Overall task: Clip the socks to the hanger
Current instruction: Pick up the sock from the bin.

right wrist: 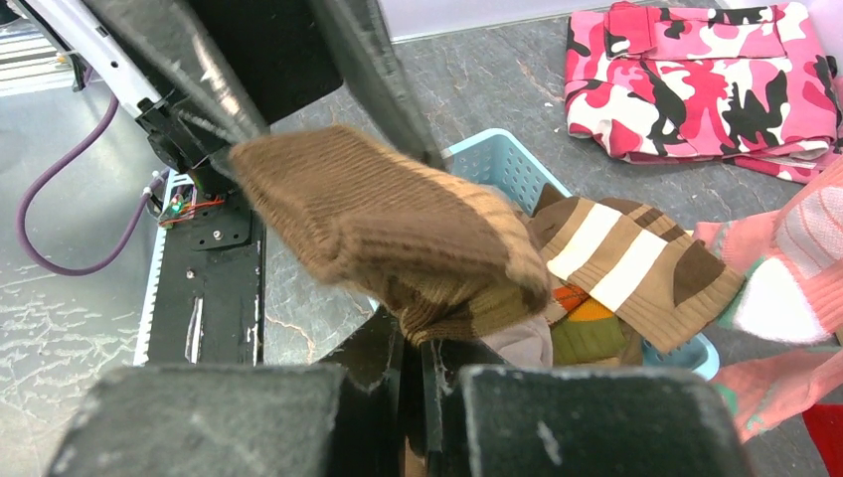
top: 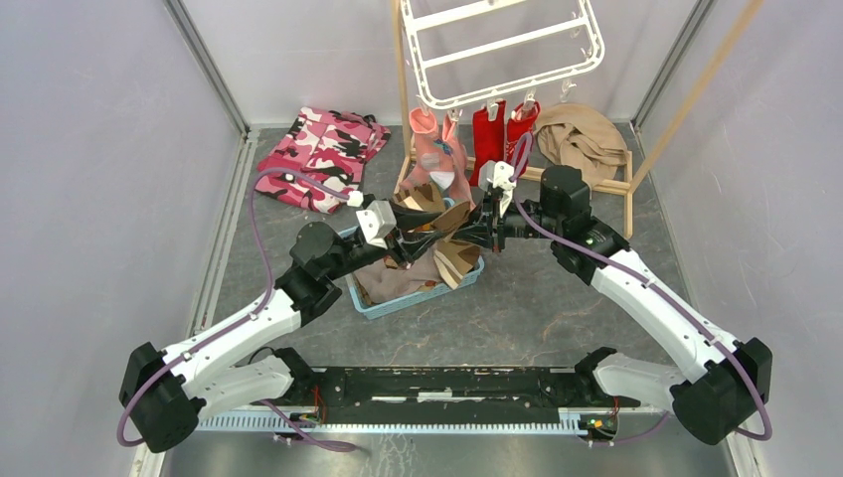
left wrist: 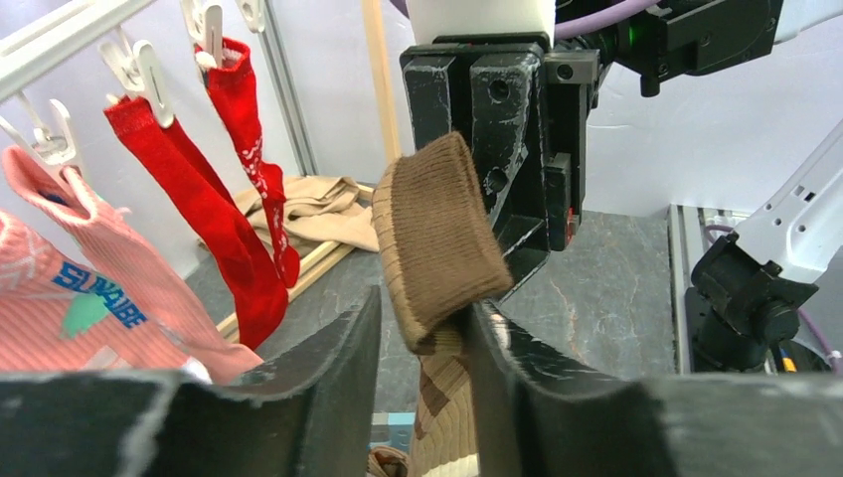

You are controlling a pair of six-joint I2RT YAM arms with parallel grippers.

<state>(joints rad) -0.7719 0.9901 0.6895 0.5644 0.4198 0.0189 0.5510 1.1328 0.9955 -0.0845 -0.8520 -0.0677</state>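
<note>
The right claw (right wrist: pixel 418 350) is shut tight on one end of a brown sock (right wrist: pixel 378 224), up above the blue basket (right wrist: pixel 494 162). The left claw (left wrist: pixel 422 333) is half open. Its two fingers (left wrist: pixel 328 378) stand on both sides of that sock's cuff, with a gap on one side, so it is not pinching yet.

The hanger (top: pixel 507 42) hangs far behind the basket, with red socks (top: pixel 502 134) and pink socks (top: pixel 437 149) clipped on.

If the right claw lets go too soon, the sock could drop into the basket.

The left wrist view shows the clips (left wrist: pixel 139 72) close up. The right wrist view shows a striped sock (right wrist: pixel 616 248) lying in the basket.
</note>
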